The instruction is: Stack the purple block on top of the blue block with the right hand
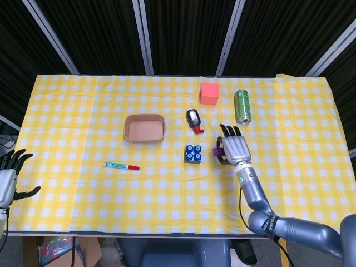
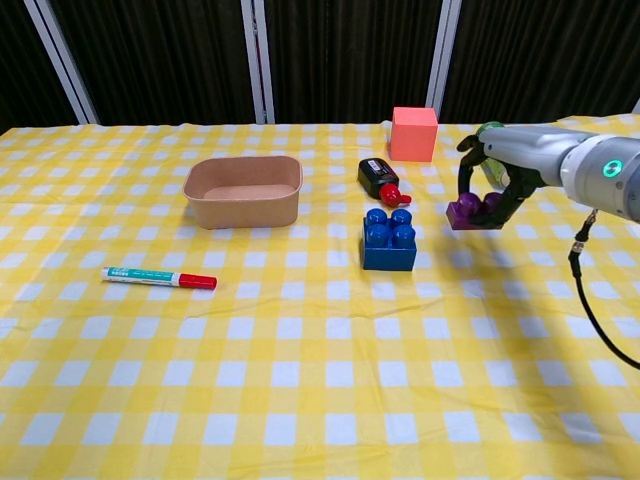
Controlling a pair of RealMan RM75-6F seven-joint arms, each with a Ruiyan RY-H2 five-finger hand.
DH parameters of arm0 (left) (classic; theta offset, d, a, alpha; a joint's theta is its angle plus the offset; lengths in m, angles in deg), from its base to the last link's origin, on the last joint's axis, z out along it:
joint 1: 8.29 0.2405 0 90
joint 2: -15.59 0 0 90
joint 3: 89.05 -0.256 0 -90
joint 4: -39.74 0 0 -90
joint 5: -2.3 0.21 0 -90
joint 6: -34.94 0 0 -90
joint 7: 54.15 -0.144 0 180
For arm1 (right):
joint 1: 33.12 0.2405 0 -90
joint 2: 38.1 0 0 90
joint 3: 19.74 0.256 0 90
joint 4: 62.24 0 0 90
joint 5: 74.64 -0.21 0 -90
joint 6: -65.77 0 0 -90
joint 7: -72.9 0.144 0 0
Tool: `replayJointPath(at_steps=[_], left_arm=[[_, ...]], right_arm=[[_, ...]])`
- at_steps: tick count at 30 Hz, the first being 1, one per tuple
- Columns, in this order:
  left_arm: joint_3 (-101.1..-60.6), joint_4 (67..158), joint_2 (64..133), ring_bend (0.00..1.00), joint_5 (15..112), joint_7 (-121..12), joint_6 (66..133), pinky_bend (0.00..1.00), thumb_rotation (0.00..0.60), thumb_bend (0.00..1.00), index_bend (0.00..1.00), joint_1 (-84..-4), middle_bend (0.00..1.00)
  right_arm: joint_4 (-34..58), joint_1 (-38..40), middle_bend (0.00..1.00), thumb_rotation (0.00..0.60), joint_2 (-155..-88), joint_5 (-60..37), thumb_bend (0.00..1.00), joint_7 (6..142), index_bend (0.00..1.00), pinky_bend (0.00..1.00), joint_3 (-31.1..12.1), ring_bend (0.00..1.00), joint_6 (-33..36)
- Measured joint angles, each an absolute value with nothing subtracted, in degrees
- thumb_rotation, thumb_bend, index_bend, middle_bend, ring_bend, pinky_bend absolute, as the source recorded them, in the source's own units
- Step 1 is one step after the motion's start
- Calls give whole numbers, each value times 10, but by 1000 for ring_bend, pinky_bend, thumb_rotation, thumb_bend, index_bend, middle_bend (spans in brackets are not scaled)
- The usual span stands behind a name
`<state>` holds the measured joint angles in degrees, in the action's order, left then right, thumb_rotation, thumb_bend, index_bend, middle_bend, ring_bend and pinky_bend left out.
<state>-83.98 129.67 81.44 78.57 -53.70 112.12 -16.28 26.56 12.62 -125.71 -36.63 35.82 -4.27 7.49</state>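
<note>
The blue block (image 1: 193,153) (image 2: 390,241) stands studs-up near the middle of the yellow checked table. My right hand (image 1: 234,147) (image 2: 492,170) grips the purple block (image 1: 217,151) (image 2: 474,212) from the side and holds it lifted off the cloth, just right of the blue block. In the head view only a sliver of the purple block shows at the hand's left edge. My left hand (image 1: 8,179) hangs off the table's left front corner, fingers apart and holding nothing.
A tan tray (image 1: 144,128) (image 2: 243,190) sits left of the blue block, a marker (image 1: 121,166) (image 2: 159,277) in front of it. Behind are a black bottle with red cap (image 1: 194,119) (image 2: 381,179), a pink cube (image 1: 209,93) (image 2: 413,133) and a green can (image 1: 242,105).
</note>
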Motion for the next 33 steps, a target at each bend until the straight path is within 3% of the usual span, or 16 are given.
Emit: replayJointPath(at_steps=[8, 16, 33], left_arm=[[-836, 1288, 814, 0, 792, -521, 1128, 52, 600, 182, 166, -163, 67], [-839, 1264, 823, 0, 847, -496, 1184, 52, 600, 182, 169, -154, 67], [-839, 1270, 830, 0, 831, -531, 1172, 52, 600, 182, 170, -157, 67]], right_arm=[[292, 166, 0, 600, -1286, -427, 552, 295, 613, 0, -34, 0, 28], [286, 186, 0, 600, -1311, -439, 554, 274, 616, 0, -39, 0, 12], [294, 223, 0, 600, -1334, -459, 560, 232, 635, 0, -27, 0, -18]])
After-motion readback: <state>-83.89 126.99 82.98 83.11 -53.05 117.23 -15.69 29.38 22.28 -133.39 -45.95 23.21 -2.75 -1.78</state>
